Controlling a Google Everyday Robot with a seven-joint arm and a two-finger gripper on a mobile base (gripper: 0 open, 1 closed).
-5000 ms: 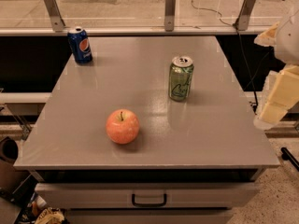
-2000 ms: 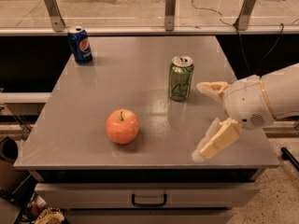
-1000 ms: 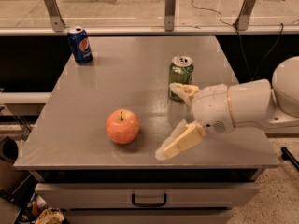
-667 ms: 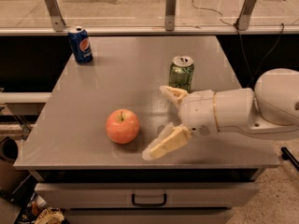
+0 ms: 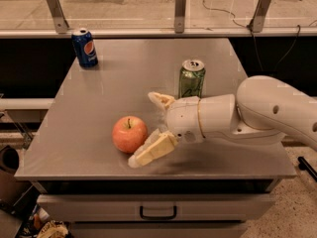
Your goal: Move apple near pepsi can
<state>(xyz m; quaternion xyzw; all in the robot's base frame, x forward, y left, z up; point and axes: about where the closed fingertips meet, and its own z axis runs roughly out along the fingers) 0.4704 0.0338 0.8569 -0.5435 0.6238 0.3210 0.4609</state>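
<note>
Drawer (image 5: 157,213) with dark handle under table front. Grey table (image 5: 99,98). Apple (image 5: 130,134) upright, stem up, near front edge, left of centre. Gripper (image 5: 143,129) just right of apple, low over tabletop, on white arm (image 5: 277,113) reaching in from right. Fingers (image 5: 154,150) spread wide, nothing held; near finger close by apple's lower right, contact unclear. Green can (image 5: 191,78) upright just behind gripper. Pepsi can (image 5: 84,47) upright at far left corner, well apart from apple.
</note>
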